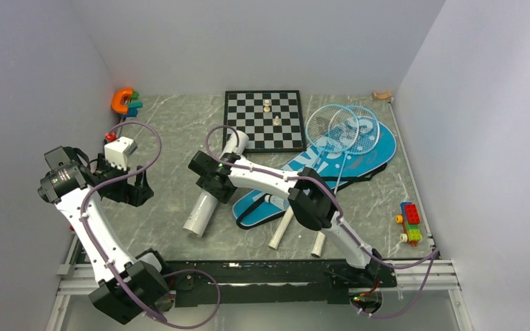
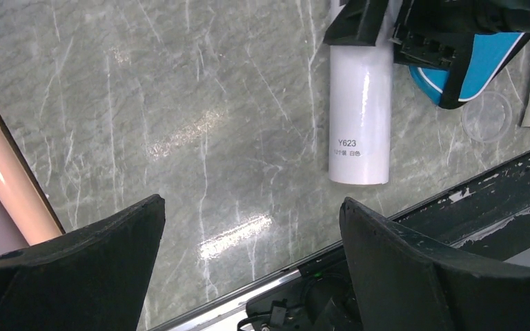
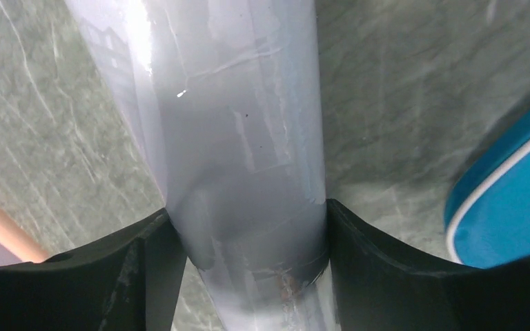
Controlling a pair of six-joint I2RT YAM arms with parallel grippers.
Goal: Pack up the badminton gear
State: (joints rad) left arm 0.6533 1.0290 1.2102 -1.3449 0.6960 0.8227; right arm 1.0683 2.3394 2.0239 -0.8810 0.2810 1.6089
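Observation:
The long white tube [image 1: 207, 203] lies slanted at the table's middle. My right gripper [image 1: 214, 181] is opening around it, one finger on each side of the tube [image 3: 228, 103] in the right wrist view [image 3: 248, 221]. The blue "SPORT" bag [image 1: 331, 169] lies flat to the right, with two light-blue rackets [image 1: 338, 127] on top and their white handles [image 1: 281, 231] pointing at the near edge. My left gripper [image 1: 134, 189] is open and empty, left of the tube [image 2: 359, 124], over bare table [image 2: 252, 207]. I see no shuttlecocks for certain.
A chessboard [image 1: 262, 121] with two small white pieces lies at the back. An orange-and-teal toy [image 1: 124, 101] is back left, a brick toy [image 1: 409, 222] right, a clear round lid [image 1: 255, 239] near the handles. A tan-pink rod [image 2: 0, 179] lies left of my left gripper.

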